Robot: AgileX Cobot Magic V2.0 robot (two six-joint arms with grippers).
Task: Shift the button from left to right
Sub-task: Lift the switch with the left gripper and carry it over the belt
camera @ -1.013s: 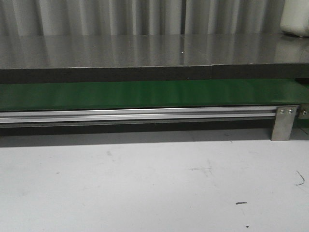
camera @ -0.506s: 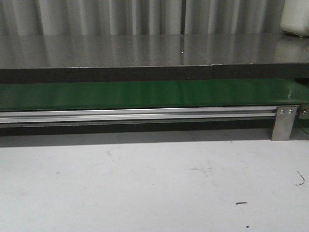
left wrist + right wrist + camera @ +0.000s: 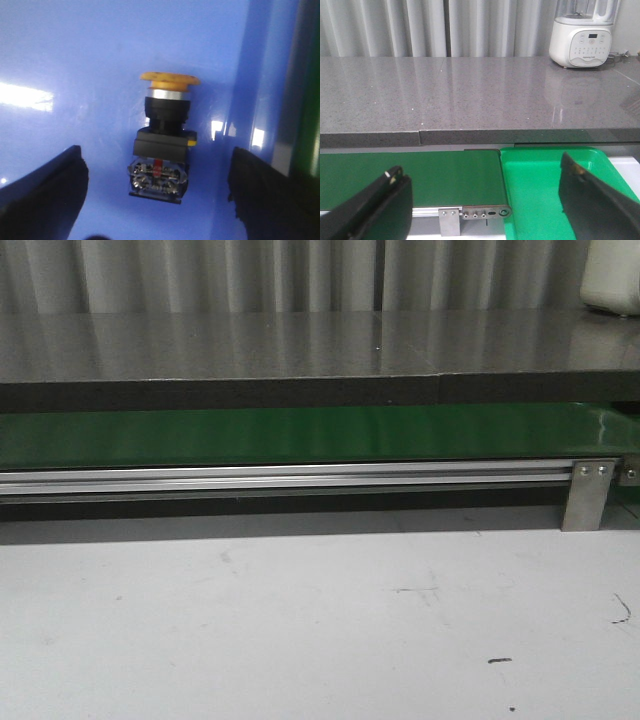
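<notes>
Seeing neither arm in my front view. Left gripper (image 3: 157, 200) showing in its wrist view: jaws spread wide, two dark fingers (image 3: 42, 192) standing well apart, gripping nothing. Right gripper (image 3: 485, 210) showing in its wrist view: jaws likewise spread wide, dark fingers (image 3: 370, 210) far apart, holding nothing, hanging free.

The front camera sits low, looking forward across the white table (image 3: 300, 630) at the green conveyor belt (image 3: 300, 435) and grey countertop (image 3: 300, 345). The right wrist camera faces the same belt (image 3: 410, 180) and countertop (image 3: 470, 95) from higher. The left wrist camera looks closely into a blue bin (image 3: 100, 60).
</notes>
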